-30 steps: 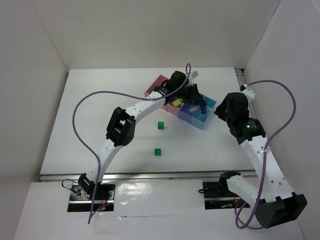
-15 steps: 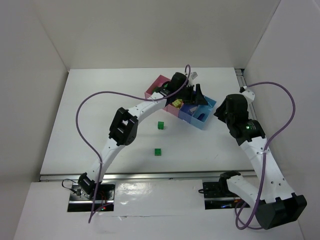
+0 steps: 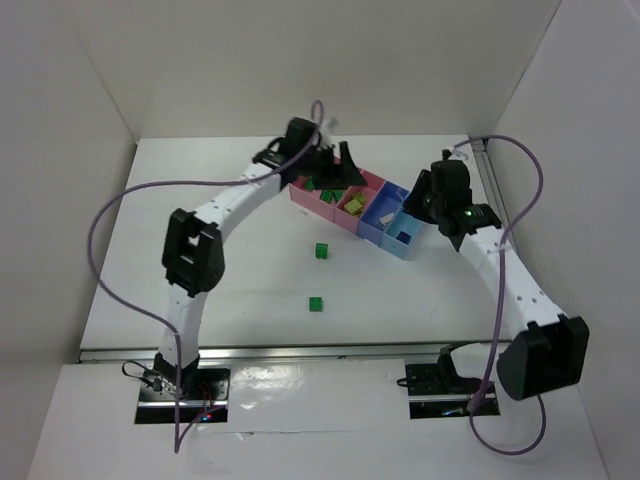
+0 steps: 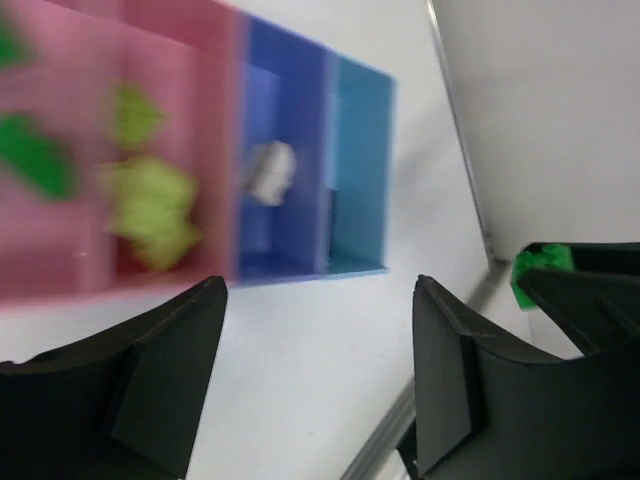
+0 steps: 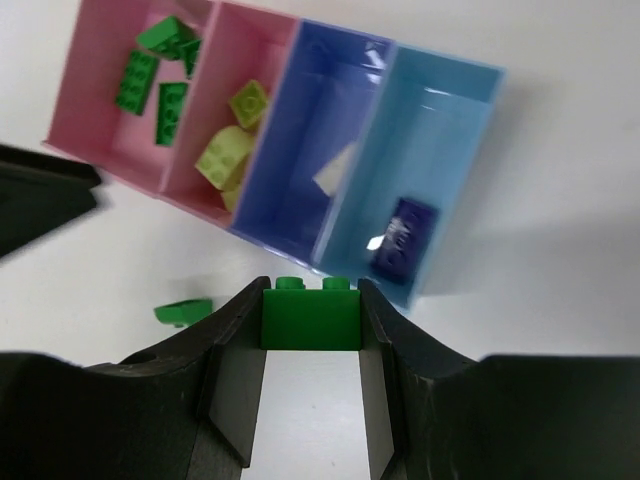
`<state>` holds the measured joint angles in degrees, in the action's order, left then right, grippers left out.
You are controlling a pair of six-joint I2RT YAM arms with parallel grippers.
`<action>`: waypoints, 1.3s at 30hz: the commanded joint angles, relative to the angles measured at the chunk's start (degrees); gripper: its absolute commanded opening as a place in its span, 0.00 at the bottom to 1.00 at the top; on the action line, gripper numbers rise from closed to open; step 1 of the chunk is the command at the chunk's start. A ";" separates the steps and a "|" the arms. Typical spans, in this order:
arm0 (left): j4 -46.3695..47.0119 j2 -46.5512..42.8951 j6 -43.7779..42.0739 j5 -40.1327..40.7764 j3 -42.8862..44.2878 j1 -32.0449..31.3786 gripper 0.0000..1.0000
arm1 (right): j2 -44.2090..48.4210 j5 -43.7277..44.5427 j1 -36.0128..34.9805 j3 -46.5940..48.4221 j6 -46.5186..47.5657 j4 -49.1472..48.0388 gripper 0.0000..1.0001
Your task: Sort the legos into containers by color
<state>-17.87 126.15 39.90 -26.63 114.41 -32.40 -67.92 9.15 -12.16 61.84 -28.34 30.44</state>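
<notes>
Four containers stand in a slanted row: large pink tray [image 5: 66, 117], smaller pink tray [image 5: 215, 70], blue tray [image 5: 300, 180] and light blue tray [image 5: 440, 130]. Several green legos [image 5: 150, 75] lie in the large pink tray, pale yellow ones [image 5: 228, 150] in the smaller pink, a dark purple one [image 5: 404, 236] in the light blue. My right gripper [image 5: 311, 300] is shut on a green lego [image 5: 310, 318] above the light blue tray. My left gripper [image 4: 320, 300] hangs open and empty over the pink trays [image 4: 280, 110]; from above it [image 3: 338, 172] sits at the large pink tray [image 3: 300, 190].
Two green legos lie loose on the table, one [image 3: 321, 250] in front of the trays and one [image 3: 315, 302] nearer the bases. A pale piece [image 5: 335, 168] lies in the blue tray. The white walls stand close behind and to the right of the trays.
My left gripper has opened and swung back-left from over the blue and light blue trays to the large pink one. The right arm has moved in toward the trays with its green lego.
</notes>
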 commanded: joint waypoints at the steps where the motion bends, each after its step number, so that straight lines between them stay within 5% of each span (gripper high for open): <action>1: -9.26 -10.29 -7.28 8.95 -2.70 7.16 0.79 | -5.45 -8.00 -0.83 5.39 2.15 -10.21 0.01; 7: -17.72 -22.07 -10.72 22.75 -16.21 11.30 0.80 | -20.73 -7.38 -7.42 13.89 2.93 -17.52 0.01; 15: -17.73 -28.24 -13.18 23.20 -31.33 11.23 0.84 | -46.84 -7.30 -10.07 37.89 5.13 -13.74 0.02; 17: -16.51 -28.76 -12.48 20.94 -35.28 10.18 0.89 | -56.46 -6.77 -10.07 52.67 5.66 -8.67 0.16; 20: -15.97 -28.76 -13.01 19.43 -36.71 10.17 0.90 | -62.75 -6.77 -10.07 58.80 6.27 -3.47 0.29; 21: -15.97 -28.24 -13.01 18.64 -36.71 9.56 0.90 | -63.99 -7.30 -10.07 63.53 6.28 -0.93 0.49; 25: -15.97 -28.24 -13.01 20.12 -38.21 6.92 0.90 | -63.75 -8.18 -10.69 63.67 8.29 -1.43 0.67; 32: -14.83 -28.85 -9.67 21.36 -41.54 1.38 0.88 | -51.62 -6.24 -11.39 47.68 8.30 -11.36 0.56; 36: -14.21 -28.24 -8.26 22.59 -40.15 -0.03 0.85 | -57.20 -7.74 -11.39 54.24 8.82 -4.44 0.44; 37: -13.69 -28.24 -8.26 23.11 -39.19 -0.03 0.85 | -59.24 -7.74 -11.39 59.83 8.83 -1.98 0.24; 39: -13.68 -26.75 -8.26 23.12 -37.61 -0.56 0.85 | -63.71 -5.38 -11.92 65.13 8.13 5.14 0.03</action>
<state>-33.08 99.59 30.44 -4.82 73.32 -32.73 -127.46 2.11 -23.09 119.35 -20.18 28.49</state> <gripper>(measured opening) 0.851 0.421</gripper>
